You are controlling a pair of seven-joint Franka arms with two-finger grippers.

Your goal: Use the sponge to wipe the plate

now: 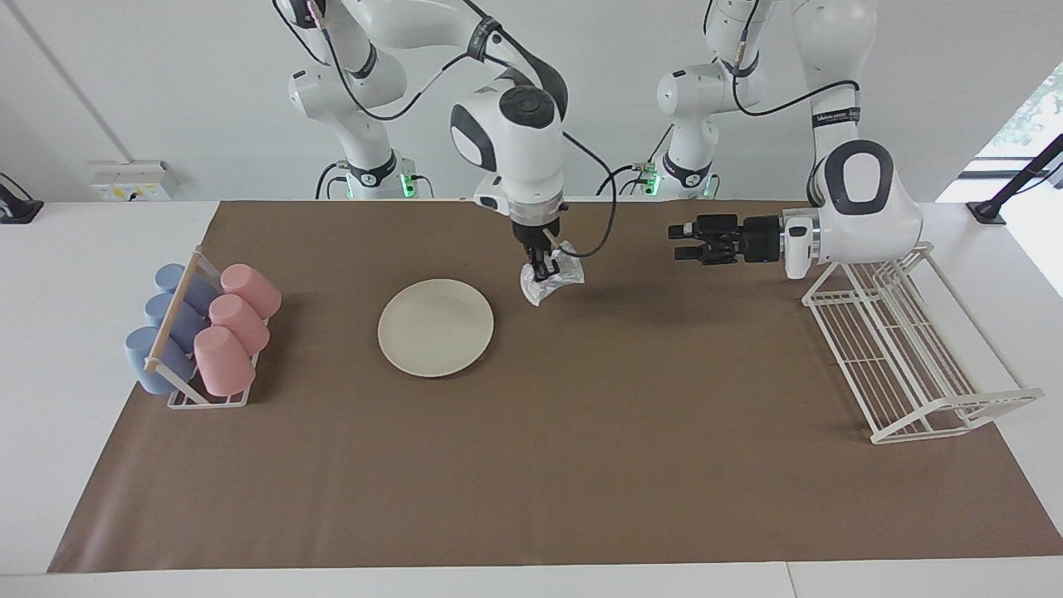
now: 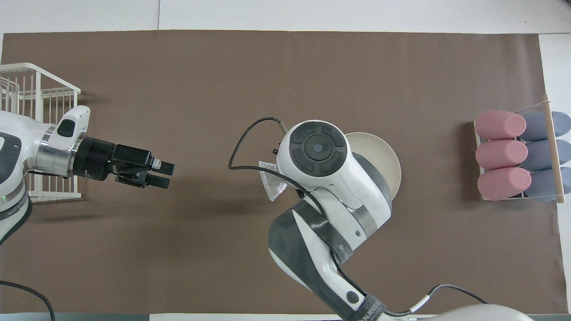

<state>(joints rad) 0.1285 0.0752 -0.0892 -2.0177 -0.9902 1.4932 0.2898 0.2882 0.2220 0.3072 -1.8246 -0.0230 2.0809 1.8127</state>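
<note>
Sponge pinched in right gripper, above mat at plate's 2 o'clock | left gripper jaws apart, empty, beside rack

Lighting: even, bright and diffuse in both views, with a strip of overexposed daylight seen at a window edge above the white wire rack in the facing view. Shadows: soft and faint, cast on the brown mat just beside the plate, under the raised arms, and beside the cup rack; no hard glare is noted on the mat, only mild sheen on the white arm shells. Sharpness: both views are rendered in focus across the mat, without motion blur, and slight bowing is seen at the mat's edges in the overhead view.
</note>
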